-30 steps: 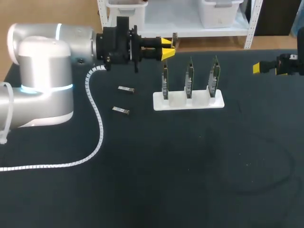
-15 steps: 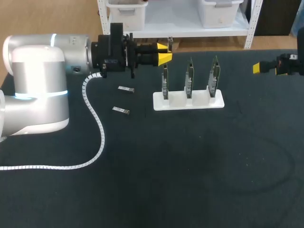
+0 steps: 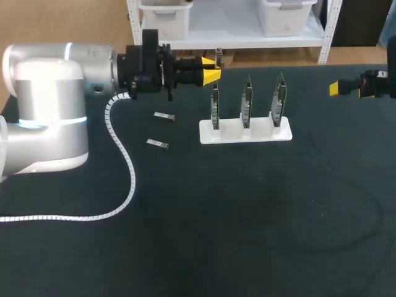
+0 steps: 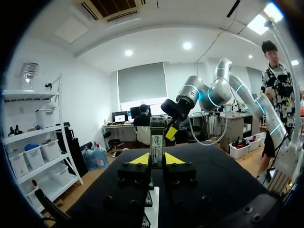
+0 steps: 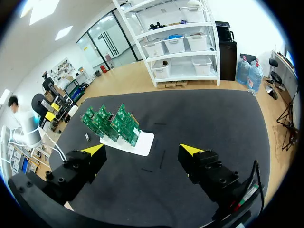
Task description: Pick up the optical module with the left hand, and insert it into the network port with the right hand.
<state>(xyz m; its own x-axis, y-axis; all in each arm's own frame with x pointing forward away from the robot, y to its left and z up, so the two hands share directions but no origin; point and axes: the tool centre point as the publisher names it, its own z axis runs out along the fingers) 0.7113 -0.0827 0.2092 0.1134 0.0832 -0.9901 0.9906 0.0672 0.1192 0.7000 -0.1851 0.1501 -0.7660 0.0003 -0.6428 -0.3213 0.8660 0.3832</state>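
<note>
1. The left pincer (image 3: 210, 73) hangs over the far edge of the desk (image 3: 247, 216), left of the middle. It is clenched on the optical module (image 4: 156, 137). In the left wrist view the module stands upright between the yellow tips, with most of its length poking out beyond them.
2. The right pincer (image 3: 337, 88) sits at the desk's right edge, near the far corner. It is released, fingers wide apart with nothing between them.
3. Three circuit boards (image 3: 246, 99) stand upright in a white stand (image 3: 245, 132) near the middle of the far edge. The network port is too small to make out.
4. Two spare modules (image 3: 164, 116) lie flat on the desk between the stand and the left arm.
5. The module is probably light and stiff, with smooth flat sides that could slip or twist in a weak pinch.
6. For the hand-over, the right pincer would best take the exposed length squarely across its long flat faces. That leaves the plug end bare, and its contacts are likely the fragile part.
</note>
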